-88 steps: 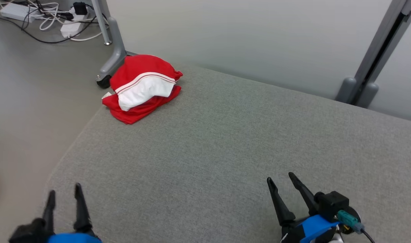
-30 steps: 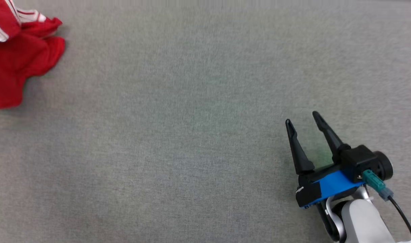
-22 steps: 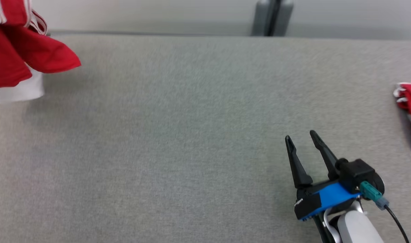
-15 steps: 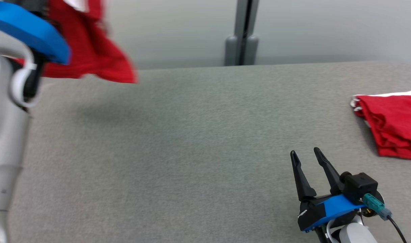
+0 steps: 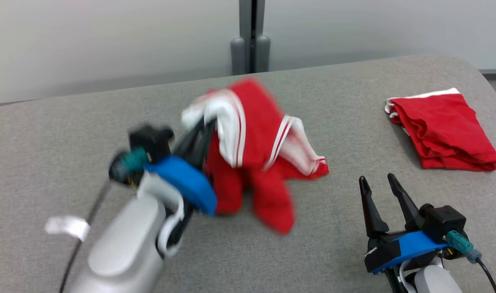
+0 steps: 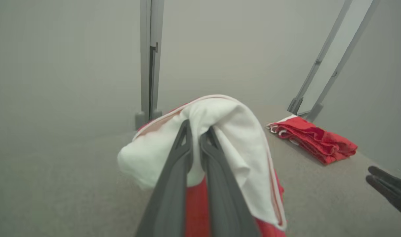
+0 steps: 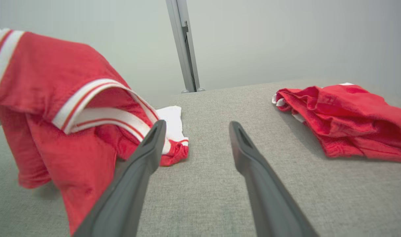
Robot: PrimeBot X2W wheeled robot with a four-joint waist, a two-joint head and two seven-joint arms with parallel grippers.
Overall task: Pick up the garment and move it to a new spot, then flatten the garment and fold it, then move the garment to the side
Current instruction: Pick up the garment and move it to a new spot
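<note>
**Left gripper**: clenched on the red-and-white garment. In the left wrist view, the two dark fingers lie almost together, with a fold of white cloth pinched between the tips. The cloth hangs from the fingertips.

**Garment position:** around the middle of the bench, roughly midway between its left and right edges. The upper part hangs from the left gripper, raised off the grey fabric surface. A lower corner with white striped trim rests on the bench toward the right, as the right wrist view shows. In the head view the left arm and the garment are blurred, so finer folds cannot be made out.

**Right gripper**: released, fingers spread apart with nothing between them. It sits over the near right part of the bench, well apart from the garment. It does not touch the surface.

**Other items:** a folded red garment with a white edge lies flat near the far right corner of the bench. A grey upright post stands behind the far edge, against a pale wall.
</note>
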